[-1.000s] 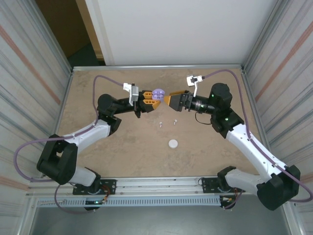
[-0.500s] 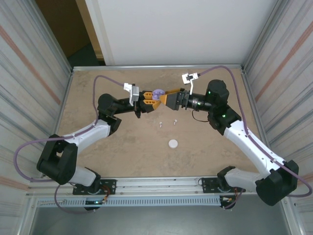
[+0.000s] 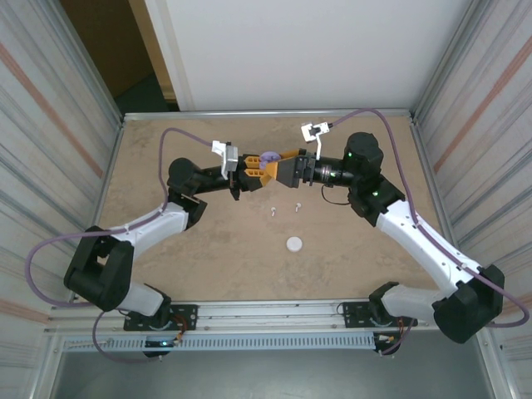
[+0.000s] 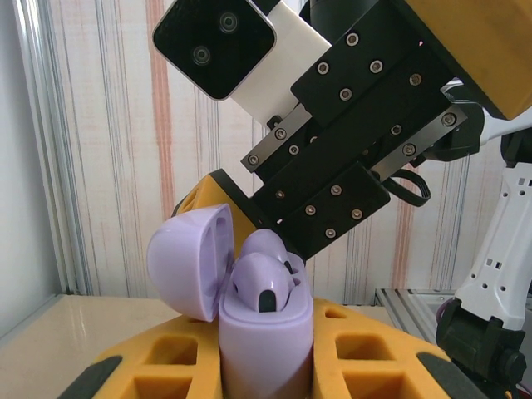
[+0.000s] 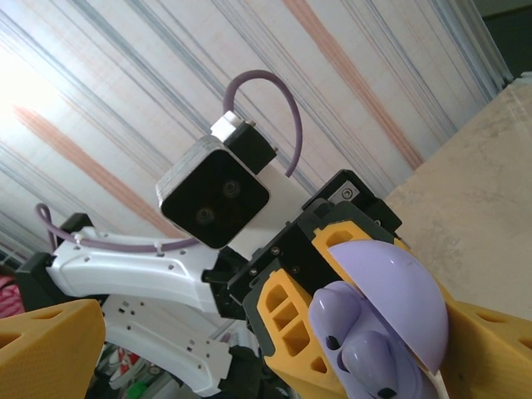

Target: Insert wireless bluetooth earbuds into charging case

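2 purple earbuds [image 4: 259,283] sat seated in the open purple charging case [image 4: 266,341], gripped upright between the fingers of the left gripper [image 3: 259,167]; the right gripper [image 3: 284,168], fingers spread, faced it head-on, just beyond its fingertips.

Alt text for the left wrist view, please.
An open purple charging case, lid tipped left, stands clamped in the left gripper with two purple earbuds seated in it. The right gripper, black and yellow, looms close behind.

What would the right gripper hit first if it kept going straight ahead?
Probably the purple charging case, lid open, clamped in the left gripper. It lies dead ahead, seemingly between the right gripper's spread jaws. The remaining gap is hard to judge.
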